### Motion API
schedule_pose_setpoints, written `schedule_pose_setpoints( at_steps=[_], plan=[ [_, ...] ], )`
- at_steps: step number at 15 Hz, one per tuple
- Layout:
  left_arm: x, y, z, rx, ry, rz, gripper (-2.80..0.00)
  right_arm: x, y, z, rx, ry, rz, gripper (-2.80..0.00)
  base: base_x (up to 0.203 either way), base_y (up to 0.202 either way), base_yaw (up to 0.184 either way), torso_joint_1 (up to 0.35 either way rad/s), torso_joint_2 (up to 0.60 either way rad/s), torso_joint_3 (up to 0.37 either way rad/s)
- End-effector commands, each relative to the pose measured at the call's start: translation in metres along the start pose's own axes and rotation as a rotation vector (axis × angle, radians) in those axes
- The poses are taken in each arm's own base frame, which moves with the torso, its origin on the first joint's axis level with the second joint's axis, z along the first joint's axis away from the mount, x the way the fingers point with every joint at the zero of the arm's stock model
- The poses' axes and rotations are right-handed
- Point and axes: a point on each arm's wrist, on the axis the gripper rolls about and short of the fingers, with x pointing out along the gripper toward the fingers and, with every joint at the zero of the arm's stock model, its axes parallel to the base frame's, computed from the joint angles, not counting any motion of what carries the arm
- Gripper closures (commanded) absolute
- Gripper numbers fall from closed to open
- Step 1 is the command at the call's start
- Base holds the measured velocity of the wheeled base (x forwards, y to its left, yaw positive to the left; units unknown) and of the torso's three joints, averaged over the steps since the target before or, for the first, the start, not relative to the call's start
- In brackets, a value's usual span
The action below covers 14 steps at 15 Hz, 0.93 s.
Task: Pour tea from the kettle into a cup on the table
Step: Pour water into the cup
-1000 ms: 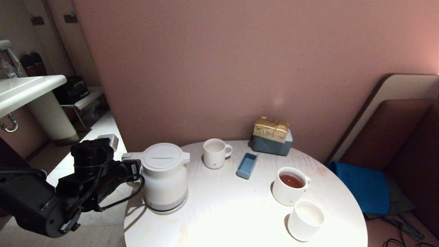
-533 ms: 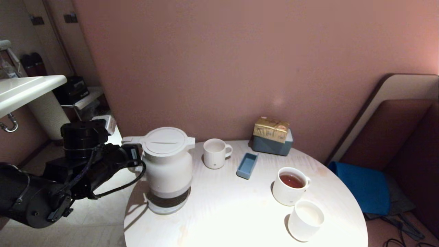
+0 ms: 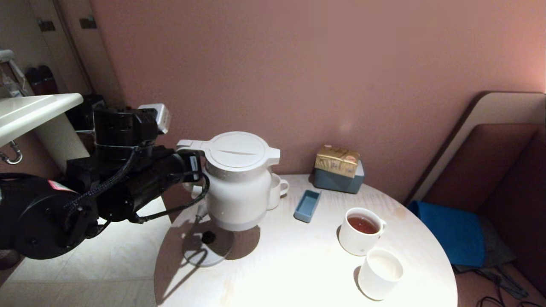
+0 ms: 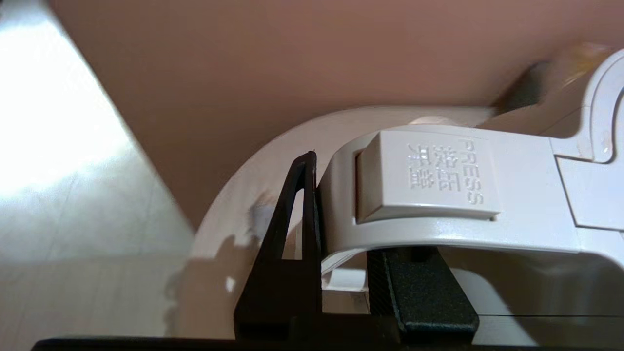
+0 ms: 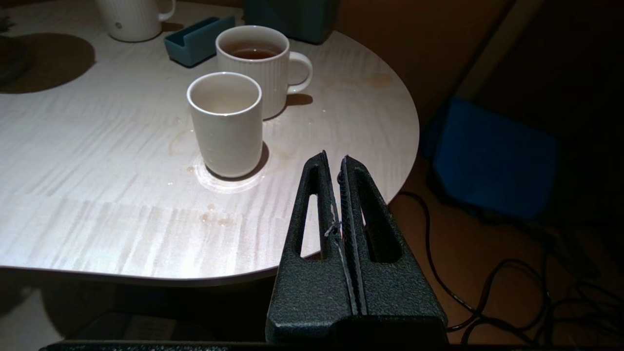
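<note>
Now the left gripper (image 3: 194,164) is clamped on the angular loop handle of the kettle (image 3: 239,187), and the kettle hangs upright in the air at centre-left of the head view, clear of its round base (image 3: 207,247), which lies on the table (image 3: 298,273) below it. In the left wrist view the black fingers (image 4: 292,234) pinch the handle from both sides just under the press button (image 4: 429,178). The right gripper (image 5: 336,195) is shut on nothing and parked off the table edge, low in its own view.

The cup (image 3: 379,273), plain and seemingly empty, stands at the lower right of the head view, just beside the ribbed mug (image 3: 360,230) that already holds tea (image 3: 362,224). A second white mug (image 3: 277,189) is half hidden behind the kettle, with a blue tray (image 3: 307,205) to its right and a tissue box (image 3: 338,170) behind the tray.

To do this carry well, I judge the kettle should travel level, high enough to pass over the ribbed mug's rim, with no tilt until the spout stands above the plain cup. The grip sits far from the heavy body, so a slow swing should keep the kettle from rotating in the fingers. The two vessels stand close together, so the stream must be aimed with care or it will spill into the filled mug.
</note>
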Motion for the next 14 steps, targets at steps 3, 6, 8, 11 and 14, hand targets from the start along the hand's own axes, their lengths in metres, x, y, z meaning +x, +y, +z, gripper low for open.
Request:
schedule_pose_setpoints(
  at_steps=[3,6,8,11,14],
  plan=[
    [-0.006,-0.027,0.019,0.013,-0.007,-0.051,0.0,0.0,0.0,0.0,-0.001,0.0,0.001,0.0,0.0,0.0,0.0,0.0,0.0,0.0],
    [-0.002,-0.051,0.022,0.066,0.005,-0.057,0.0,0.0,0.0,0.0,-0.001,0.0,0.002,0.0,0.0,0.0,0.0,0.0,0.0,0.0],
    [0.005,-0.069,0.024,0.106,-0.011,-0.063,0.0,0.0,0.0,0.0,-0.001,0.0,0.001,0.0,0.0,0.0,0.0,0.0,0.0,0.0],
    [0.011,-0.101,0.018,0.169,-0.021,-0.084,0.0,0.0,0.0,0.0,-0.001,0.0,0.002,0.0,0.0,0.0,0.0,0.0,0.0,0.0],
    [0.022,-0.122,0.01,0.22,-0.027,-0.073,0.0,0.0,0.0,0.0,-0.001,0.0,0.002,0.0,0.0,0.0,0.0,0.0,0.0,0.0]
  ],
)
